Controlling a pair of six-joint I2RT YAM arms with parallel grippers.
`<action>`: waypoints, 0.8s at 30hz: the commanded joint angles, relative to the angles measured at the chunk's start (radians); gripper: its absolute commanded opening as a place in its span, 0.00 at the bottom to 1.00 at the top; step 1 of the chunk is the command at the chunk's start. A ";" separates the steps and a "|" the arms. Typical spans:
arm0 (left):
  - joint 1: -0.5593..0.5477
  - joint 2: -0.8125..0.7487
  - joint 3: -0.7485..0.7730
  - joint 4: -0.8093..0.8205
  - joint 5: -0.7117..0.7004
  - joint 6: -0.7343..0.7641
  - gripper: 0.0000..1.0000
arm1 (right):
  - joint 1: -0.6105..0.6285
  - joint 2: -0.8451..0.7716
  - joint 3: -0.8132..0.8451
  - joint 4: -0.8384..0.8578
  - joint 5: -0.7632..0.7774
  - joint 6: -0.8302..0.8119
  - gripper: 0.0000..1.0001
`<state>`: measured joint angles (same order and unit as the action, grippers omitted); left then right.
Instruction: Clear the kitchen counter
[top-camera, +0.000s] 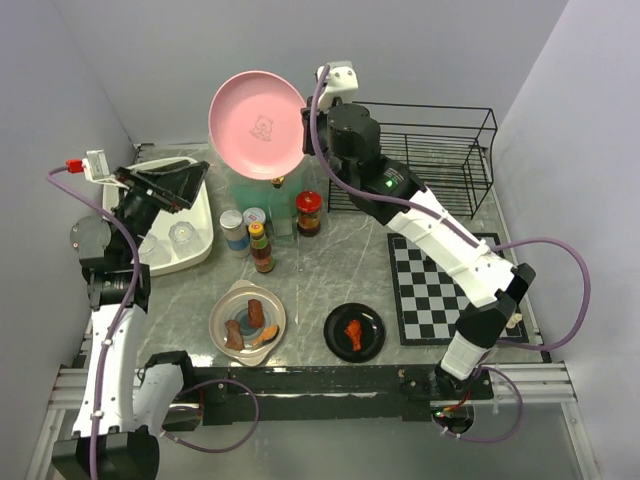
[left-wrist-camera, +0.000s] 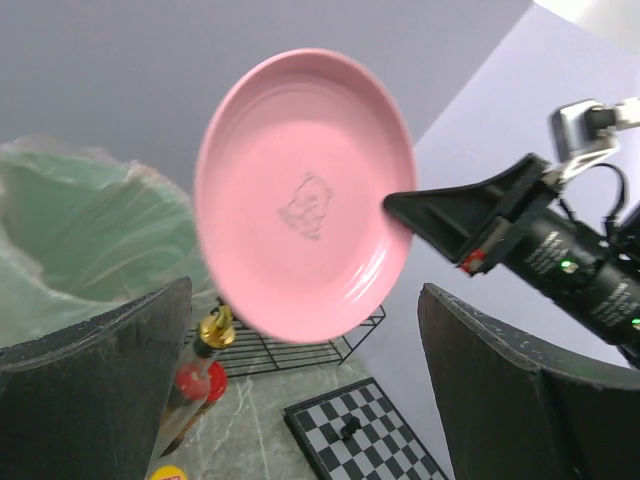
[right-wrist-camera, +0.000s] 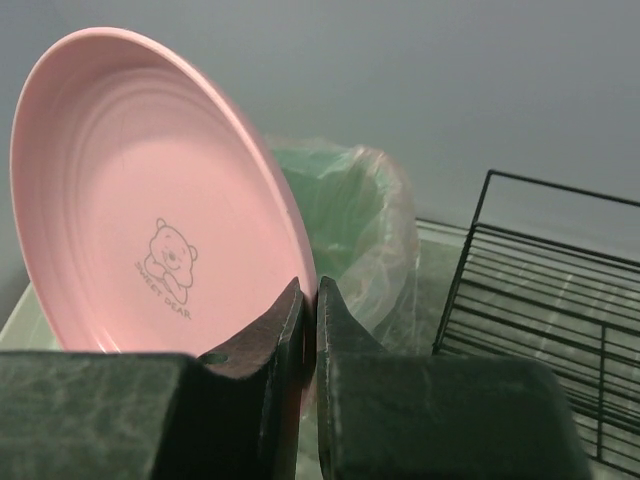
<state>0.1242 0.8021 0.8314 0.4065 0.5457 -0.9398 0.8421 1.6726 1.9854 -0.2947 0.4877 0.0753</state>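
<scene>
My right gripper (top-camera: 306, 128) (right-wrist-camera: 308, 286) is shut on the rim of a pink plate (top-camera: 257, 125) (left-wrist-camera: 305, 195) (right-wrist-camera: 140, 210) with a bear print. It holds the plate tilted on edge, high above a green bin (top-camera: 243, 192) (right-wrist-camera: 350, 200) lined with clear plastic. The left gripper (top-camera: 165, 185) (left-wrist-camera: 305, 300) stands wide open with nothing between its fingers, over the white tub (top-camera: 195, 245) at the left, and faces the plate. The grey marble kitchen counter (top-camera: 310, 285) carries several items.
A black wire rack (top-camera: 430, 150) stands at the back right, with a checkered mat (top-camera: 440, 285) in front of it. Bottles (top-camera: 262, 248) and a red-lidded jar (top-camera: 309, 212) stand mid-counter. Nearer are a bowl of sausages (top-camera: 247, 320) and a black plate (top-camera: 354, 332) with a drumstick.
</scene>
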 joint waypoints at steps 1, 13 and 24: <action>-0.023 0.029 0.072 0.006 0.059 0.042 0.99 | 0.005 -0.066 -0.011 0.000 -0.083 0.073 0.00; -0.047 0.045 0.101 -0.109 -0.047 0.147 0.99 | 0.005 -0.157 -0.092 -0.017 -0.231 0.136 0.00; -0.104 0.100 0.078 -0.009 0.036 0.099 0.79 | 0.006 -0.137 -0.063 -0.060 -0.337 0.172 0.00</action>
<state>0.0628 0.8860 0.8886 0.3275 0.5350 -0.8337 0.8440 1.5398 1.8721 -0.3618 0.2024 0.2050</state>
